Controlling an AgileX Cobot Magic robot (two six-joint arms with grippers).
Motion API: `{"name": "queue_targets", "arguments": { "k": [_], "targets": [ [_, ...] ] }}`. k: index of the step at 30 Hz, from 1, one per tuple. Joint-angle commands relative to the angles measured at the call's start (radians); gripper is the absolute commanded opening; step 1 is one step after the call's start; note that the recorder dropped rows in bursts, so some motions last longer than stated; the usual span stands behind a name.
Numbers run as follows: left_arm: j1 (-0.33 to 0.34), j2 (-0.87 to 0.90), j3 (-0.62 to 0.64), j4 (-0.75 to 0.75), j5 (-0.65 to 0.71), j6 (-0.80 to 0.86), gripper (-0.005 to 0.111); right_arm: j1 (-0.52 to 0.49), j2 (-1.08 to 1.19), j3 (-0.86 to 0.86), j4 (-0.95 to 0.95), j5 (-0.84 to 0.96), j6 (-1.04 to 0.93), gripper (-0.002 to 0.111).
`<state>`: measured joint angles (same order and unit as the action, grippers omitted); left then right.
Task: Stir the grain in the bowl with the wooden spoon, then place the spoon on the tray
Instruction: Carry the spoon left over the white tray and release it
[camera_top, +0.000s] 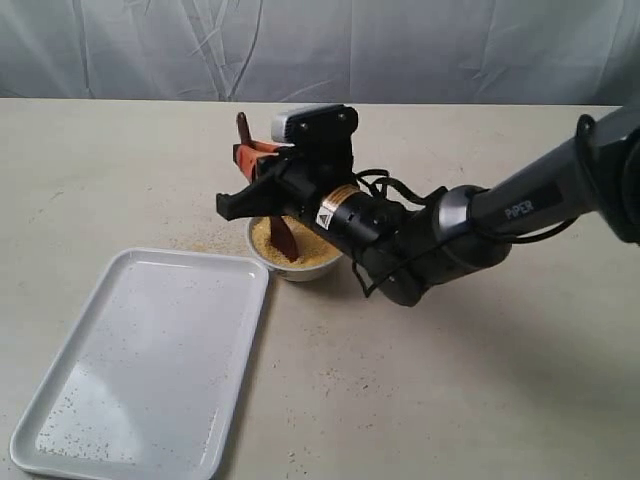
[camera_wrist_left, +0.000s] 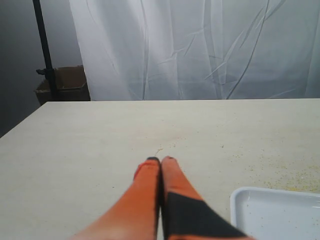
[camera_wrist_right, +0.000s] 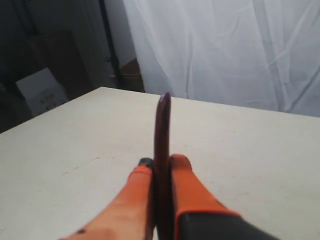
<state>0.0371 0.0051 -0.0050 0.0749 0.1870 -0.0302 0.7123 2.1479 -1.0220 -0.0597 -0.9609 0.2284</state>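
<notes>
The small white bowl (camera_top: 300, 270) stands in the middle of the table, just off the tray's far right corner, with golden grain (camera_top: 320, 246) heaped in it. The dark wooden spoon (camera_top: 284, 240) stands nearly upright with its head down in the grain. My right gripper (camera_top: 247, 153) is shut on its handle, above the bowl. In the right wrist view the handle (camera_wrist_right: 163, 125) rises between that gripper's (camera_wrist_right: 161, 161) orange fingers. The white tray (camera_top: 150, 360) lies at the front left, speckled with stray grains. My left gripper (camera_wrist_left: 160, 160) is shut on nothing, high over the table beside a tray corner (camera_wrist_left: 275, 210).
Spilled grain (camera_top: 200, 243) dusts the table between the bowl and the tray's far edge. My right arm (camera_top: 470, 225) stretches in from the right across the table's middle. A white curtain (camera_top: 400, 50) hangs behind the table's far edge.
</notes>
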Motion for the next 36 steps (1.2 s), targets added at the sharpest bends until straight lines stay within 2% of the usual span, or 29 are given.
{"name": "queue_targets", "arguments": {
  "k": [1,6,15,19,24,27,30,34,36],
  "targets": [
    [0.001,-0.005,0.005,-0.003,-0.006,-0.003,0.000,-0.002,0.026,0.000,0.207,-0.002,-0.079,0.000],
    [0.001,-0.005,0.005,-0.003,-0.006,-0.003,0.000,-0.002,0.017,0.000,0.293,-0.104,-0.102,0.000],
    [0.001,-0.005,0.005,-0.003,-0.006,-0.003,0.000,-0.002,-0.104,0.000,0.250,-0.061,-0.100,0.000],
    [0.001,-0.005,0.005,-0.003,-0.006,-0.003,0.000,-0.002,-0.195,-0.011,0.204,0.175,-0.100,0.000],
    [0.001,-0.005,0.005,-0.003,-0.006,-0.003,0.000,0.003,-0.269,-0.164,0.172,0.768,-0.025,0.000],
    [0.001,-0.005,0.005,-0.003,-0.006,-0.003,0.000,0.050,-0.259,-0.324,0.203,1.152,-0.009,0.000],
    [0.001,-0.005,0.005,-0.003,-0.006,-0.003,0.000,0.142,-0.219,-0.388,0.309,1.252,-0.009,0.000],
    [0.001,-0.005,0.005,-0.003,-0.006,-0.003,0.000,0.269,-0.107,-0.391,0.470,1.180,-0.009,0.000],
    [0.001,-0.005,0.005,-0.003,-0.006,-0.003,0.000,0.322,-0.035,-0.391,0.567,1.099,-0.009,0.007]
  ]
}}
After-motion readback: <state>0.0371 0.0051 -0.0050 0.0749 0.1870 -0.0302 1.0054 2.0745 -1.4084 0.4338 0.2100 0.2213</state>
